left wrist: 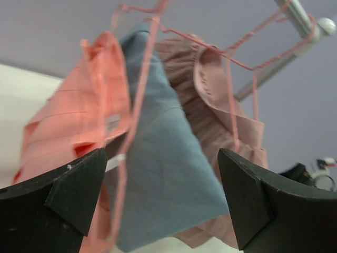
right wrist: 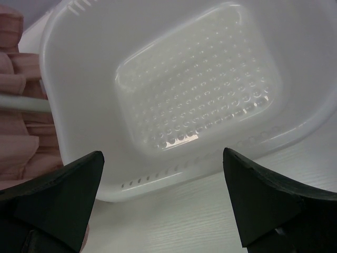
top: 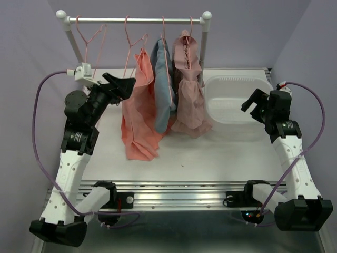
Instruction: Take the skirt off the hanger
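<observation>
1. The salmon pleated skirt hangs left of centre in the top view, from a pink wire hanger on the rail; its hem trails onto the white table, and a blue garment and a dusty-pink dress crowd it on the right
2. The left gripper, jaws spread wide, sits at the skirt's upper left edge near the waistband; I cannot tell whether a finger touches cloth. The right gripper, likewise spread with nothing in it, hovers over the white basket at the right
3. The skirt looks light, thin and limp: it should sag and bunch along its pleats rather than keep a shape, and the light hanger will probably swing with any pull
4. The best hold seems to be the waistband beside the wire, where the seam is thickest; the pinch should take salmon cloth only, missing the wire and the blue cloth close behind
</observation>
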Controlling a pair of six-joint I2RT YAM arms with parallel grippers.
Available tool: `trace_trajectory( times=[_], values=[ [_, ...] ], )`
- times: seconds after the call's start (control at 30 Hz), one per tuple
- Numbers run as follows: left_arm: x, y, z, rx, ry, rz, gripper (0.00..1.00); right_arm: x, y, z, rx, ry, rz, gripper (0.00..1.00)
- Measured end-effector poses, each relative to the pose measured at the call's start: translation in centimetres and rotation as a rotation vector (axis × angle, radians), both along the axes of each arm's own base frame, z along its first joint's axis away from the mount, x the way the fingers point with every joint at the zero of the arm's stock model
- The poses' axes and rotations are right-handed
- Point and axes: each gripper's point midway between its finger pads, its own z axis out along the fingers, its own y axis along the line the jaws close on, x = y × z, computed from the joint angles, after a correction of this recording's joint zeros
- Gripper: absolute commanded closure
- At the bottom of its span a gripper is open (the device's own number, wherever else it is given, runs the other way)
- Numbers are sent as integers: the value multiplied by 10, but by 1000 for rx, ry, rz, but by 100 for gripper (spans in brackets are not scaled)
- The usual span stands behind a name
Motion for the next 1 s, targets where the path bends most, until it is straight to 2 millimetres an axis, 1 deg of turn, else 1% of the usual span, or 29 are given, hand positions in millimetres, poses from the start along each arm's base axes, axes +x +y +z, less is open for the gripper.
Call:
trace_trajectory(
  times=[0.07, 0.1, 0.17, 0.2, 0.23, 0.27, 0.3, 0.37, 0.43, 0.47, 0.5, 0.53, 0.6, 0.67, 0.8, 0.87, 0.93, 1.0],
  values=[
    [2, -25, 14, 7, -13, -64, 1, 1, 1, 1, 2, 3, 4, 0],
    [1, -46, 24, 21, -32, -115, 1, 1, 1, 2, 3, 1, 6, 0],
    [-3, -80, 47, 40, -70, -190, 1, 3, 2, 4, 7, -1, 12, 0],
    [-3, -86, 53, 46, -81, -201, 1, 3, 3, 4, 7, -1, 13, 0],
    [-4, -102, 64, 53, -99, -232, 1, 3, 3, 4, 9, -1, 16, 0],
    [-4, -115, 81, 60, -129, -249, 1, 3, 3, 4, 10, -2, 17, 0],
    [-2, -119, 90, 63, -146, -249, 1, 3, 4, 4, 10, -3, 19, 0],
    [1, -140, 116, 76, -202, -266, 1, 3, 5, 4, 11, -3, 25, 0],
    [6, -153, 125, 90, -218, -267, 1, 3, 6, 5, 14, -3, 33, 0],
    [8, -162, 132, 99, -234, -266, 1, 3, 7, 5, 16, -3, 36, 0],
    [13, -172, 134, 110, -237, -269, 1, 3, 8, 5, 20, -3, 43, 0],
    [16, -177, 140, 123, -246, -261, 1, 3, 9, 5, 21, -4, 46, 0],
    [29, -196, 142, 150, -254, -258, 1, 3, 11, 5, 26, -4, 56, 0],
    [44, -214, 139, 195, -254, -241, 1, 3, 12, 5, 28, -4, 66, 0],
    [67, -240, 116, 288, -216, -206, 1, 3, 13, 5, 28, -6, 72, 0],
    [79, -250, 101, 334, -187, -176, 1, 3, 13, 5, 27, -6, 73, 0],
    [86, -254, 89, 366, -163, -152, 1, 3, 13, 5, 26, -6, 76, 0],
    [95, -255, 73, 405, -128, -121, 1, 3, 13, 5, 26, -5, 78, 0]
  ],
)
